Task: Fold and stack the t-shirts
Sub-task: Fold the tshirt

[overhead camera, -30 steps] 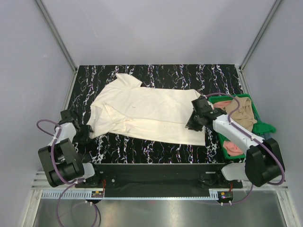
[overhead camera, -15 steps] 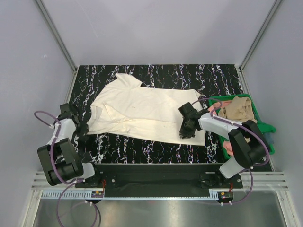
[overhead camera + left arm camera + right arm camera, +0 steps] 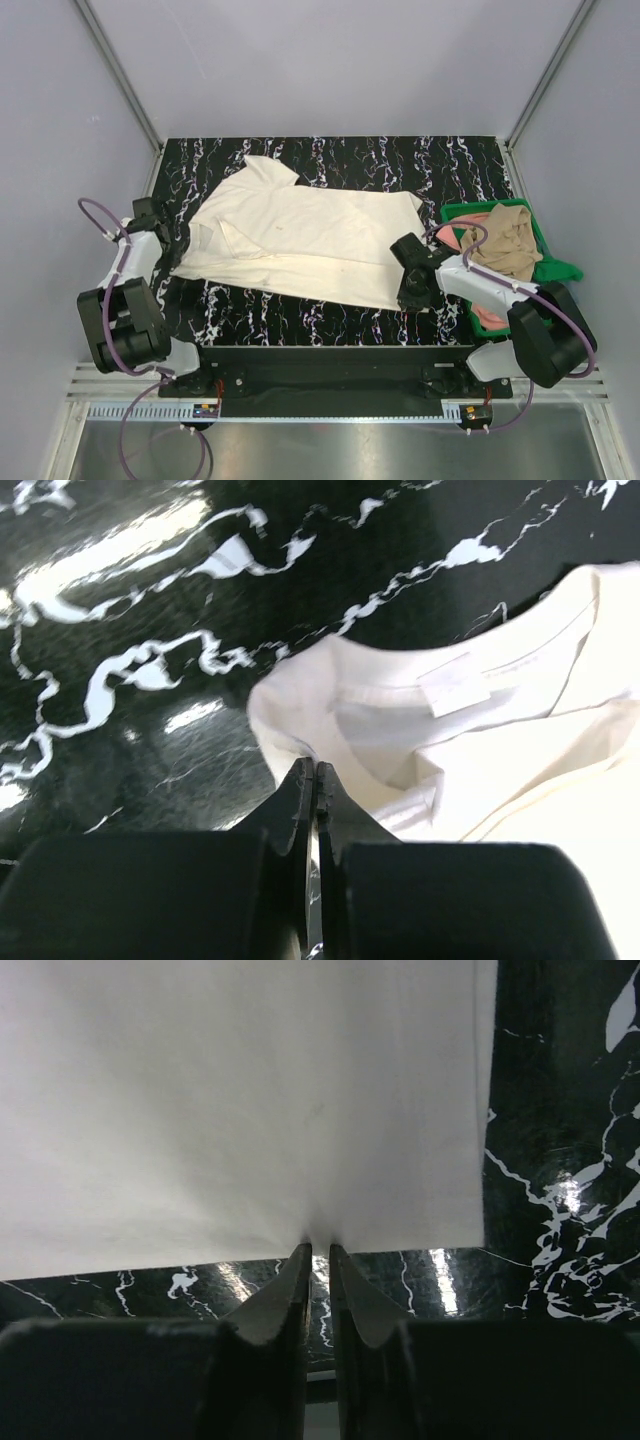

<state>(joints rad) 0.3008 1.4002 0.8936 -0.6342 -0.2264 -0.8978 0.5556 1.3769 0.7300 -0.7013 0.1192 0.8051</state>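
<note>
Spreading was the step in hand: cream t-shirt (image 3: pixel 300 235) lay across the bench (image 3: pixel 400 160), collar at nine o'clock. The left pincer (image 3: pixel 313 776) was clamped on the collar edge, the right pincer (image 3: pixel 320 1250) slightly open at the hem at four o'clock. Next, I judged, an even outward pull without slipping

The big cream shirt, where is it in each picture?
Top view: cream shirt spread across the middle.
Left wrist: its collar on the right, pinched by the left pincer.
Right wrist: its cloth fills the top; the right pincer is at the hem.
Shared landmark: the black marbled table.
</note>
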